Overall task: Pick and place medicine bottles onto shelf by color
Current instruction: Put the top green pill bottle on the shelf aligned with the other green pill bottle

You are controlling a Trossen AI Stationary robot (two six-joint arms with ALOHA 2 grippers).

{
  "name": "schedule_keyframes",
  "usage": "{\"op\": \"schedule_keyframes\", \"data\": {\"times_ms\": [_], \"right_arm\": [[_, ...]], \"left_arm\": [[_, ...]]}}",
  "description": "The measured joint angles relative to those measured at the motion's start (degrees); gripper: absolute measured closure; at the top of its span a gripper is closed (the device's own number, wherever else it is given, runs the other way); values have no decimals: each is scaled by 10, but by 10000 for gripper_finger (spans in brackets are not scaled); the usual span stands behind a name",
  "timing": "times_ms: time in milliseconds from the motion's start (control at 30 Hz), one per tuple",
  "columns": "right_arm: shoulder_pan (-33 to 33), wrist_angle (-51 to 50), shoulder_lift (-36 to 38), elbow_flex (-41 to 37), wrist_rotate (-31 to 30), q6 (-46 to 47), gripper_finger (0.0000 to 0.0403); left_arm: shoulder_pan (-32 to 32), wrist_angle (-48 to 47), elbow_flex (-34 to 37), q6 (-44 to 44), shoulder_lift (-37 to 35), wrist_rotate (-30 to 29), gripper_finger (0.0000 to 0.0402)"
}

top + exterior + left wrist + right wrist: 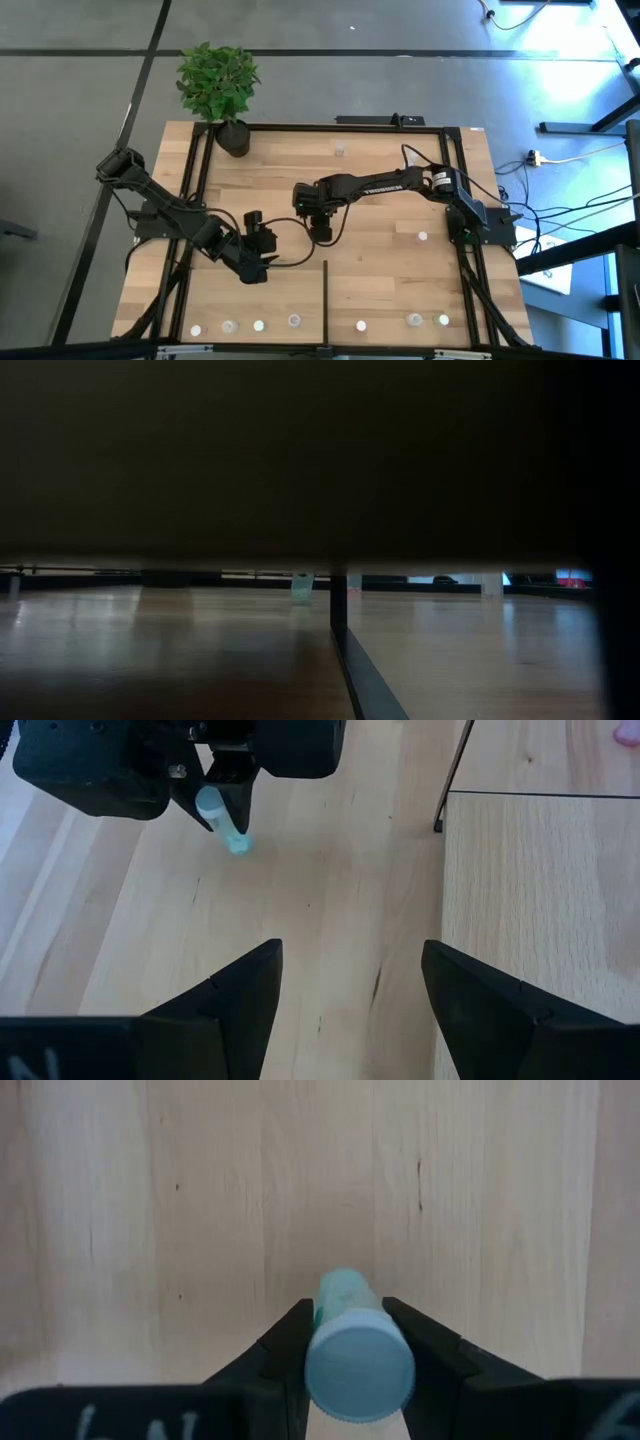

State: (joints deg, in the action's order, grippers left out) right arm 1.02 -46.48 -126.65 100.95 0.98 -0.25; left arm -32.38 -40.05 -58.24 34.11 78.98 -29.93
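The right gripper (322, 232) is hanging over the middle of the table, its fingers (285, 1342) clamped on a small bottle with a pale blue cap (358, 1363) — the bottle (222, 818) is tilting in the grip, its lower end just above or touching the wood; which of the two cannot be told. The left gripper (262, 262) is sitting just to the left and nearer, its jaws standing wide apart with nothing between them, above bare board left of the short black divider bar (326, 292). Other medicine bottles (258, 325) are standing in a row along the near edge of the shelf, on both sides of the divider — one more (422, 237) is standing alone to the right, and another (340, 150) near the far rail. A potted plant (220, 85) is sitting at the far left corner.
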Motion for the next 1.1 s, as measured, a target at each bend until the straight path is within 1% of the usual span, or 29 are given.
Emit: {"op": "schedule_keyframes", "data": {"times_ms": [133, 433, 533, 733, 833, 1100], "right_arm": [[0, 0, 0, 0, 1, 0, 278], [0, 0, 0, 0, 2, 13, 214], [0, 0, 0, 0, 2, 13, 199], [0, -31, 0, 16, 2, -31, 193], [0, -62, 2, 37, 2, -32, 193], [-1, -97, 20, 71, 2, -48, 192]], "left_arm": [[0, 0, 0, 0, 0, 0, 168], [0, 0, 0, 0, 0, 0, 168], [0, 0, 0, 0, 0, 0, 168], [0, 0, 0, -2, 0, 0, 168], [0, -1, 0, 0, 0, 0, 168], [0, -2, 0, 8, 0, 0, 168]]}}
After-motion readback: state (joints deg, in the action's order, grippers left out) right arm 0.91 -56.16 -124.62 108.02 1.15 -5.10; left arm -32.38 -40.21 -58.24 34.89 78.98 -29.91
